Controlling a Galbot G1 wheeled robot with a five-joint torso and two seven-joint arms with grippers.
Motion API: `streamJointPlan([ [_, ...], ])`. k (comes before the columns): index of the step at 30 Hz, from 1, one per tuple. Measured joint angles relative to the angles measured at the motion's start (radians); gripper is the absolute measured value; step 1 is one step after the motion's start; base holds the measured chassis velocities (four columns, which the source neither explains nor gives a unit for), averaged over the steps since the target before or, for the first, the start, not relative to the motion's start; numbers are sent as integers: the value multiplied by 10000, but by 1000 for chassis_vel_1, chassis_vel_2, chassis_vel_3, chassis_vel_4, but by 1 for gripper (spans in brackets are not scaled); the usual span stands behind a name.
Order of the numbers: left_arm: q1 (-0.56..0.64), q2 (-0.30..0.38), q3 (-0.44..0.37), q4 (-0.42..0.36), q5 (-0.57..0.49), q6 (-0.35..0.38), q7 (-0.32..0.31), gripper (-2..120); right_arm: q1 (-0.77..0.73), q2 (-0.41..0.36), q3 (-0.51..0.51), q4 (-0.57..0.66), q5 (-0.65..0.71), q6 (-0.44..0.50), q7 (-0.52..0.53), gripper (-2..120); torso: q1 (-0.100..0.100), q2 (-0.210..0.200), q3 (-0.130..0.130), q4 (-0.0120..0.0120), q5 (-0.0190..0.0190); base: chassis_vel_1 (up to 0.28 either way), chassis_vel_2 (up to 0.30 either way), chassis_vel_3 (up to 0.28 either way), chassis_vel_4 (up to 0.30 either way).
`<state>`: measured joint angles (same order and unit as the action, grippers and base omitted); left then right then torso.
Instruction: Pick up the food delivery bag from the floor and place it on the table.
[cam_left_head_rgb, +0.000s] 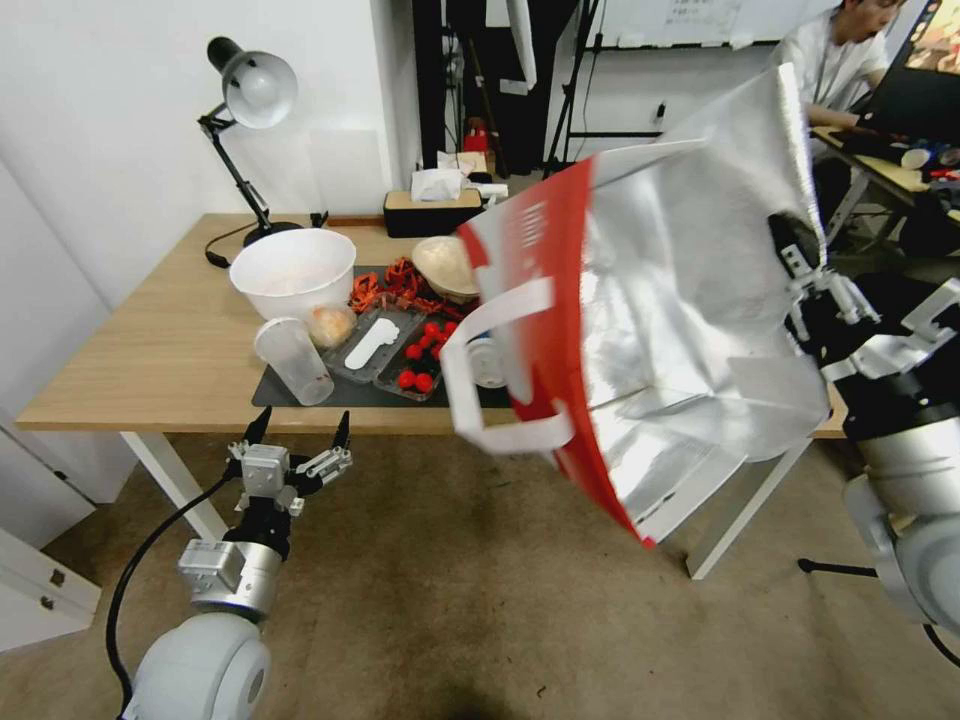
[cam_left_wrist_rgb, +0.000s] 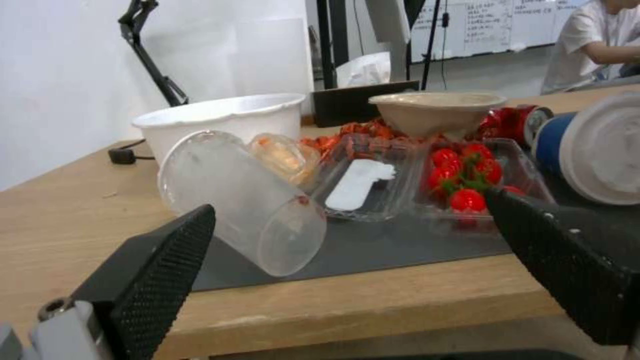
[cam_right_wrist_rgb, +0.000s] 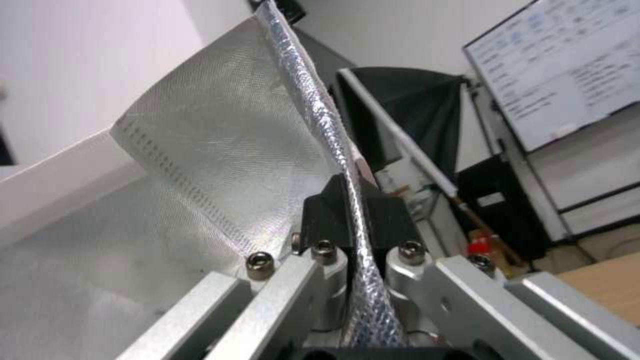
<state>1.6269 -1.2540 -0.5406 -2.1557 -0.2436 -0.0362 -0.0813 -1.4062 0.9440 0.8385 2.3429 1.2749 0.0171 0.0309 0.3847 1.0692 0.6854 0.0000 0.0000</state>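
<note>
The right gripper is clamped on the bag rim – bag hangs at three o'clock over the table edge. Carrying step; lowering needs clear tabletop. Left gripper waits, spread.

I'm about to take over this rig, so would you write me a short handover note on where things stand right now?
Right gripper: shut on the bag rim, holding it in the air, tilted, over the table's right end.
Left gripper: open, empty, low at the table's front edge.
Done: bag is off the floor.
Left: set it on the table; the mat is crowded with containers, so pick a bare spot.
</note>
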Motion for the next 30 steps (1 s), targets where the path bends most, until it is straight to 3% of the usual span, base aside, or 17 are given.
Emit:
streamJointPlan([
  [11,76,-11,40,-4,137,5,18,100,992,402,-608,-1240,-143,192,1077,0,-5,-9,-5,0,1,0,0,0,0],
  [25,24,46,98,88,129,42,20,100,1501,248,-687,-2457,-309,40,1080,0,-7,-13,-8,0,0,0,0,0,0],
  [30,11,61,164,138,141,44,33,100,1685,51,-698,-2839,-439,-48,985,14,-8,-14,-9,-1,0,0,0,0,0],
])
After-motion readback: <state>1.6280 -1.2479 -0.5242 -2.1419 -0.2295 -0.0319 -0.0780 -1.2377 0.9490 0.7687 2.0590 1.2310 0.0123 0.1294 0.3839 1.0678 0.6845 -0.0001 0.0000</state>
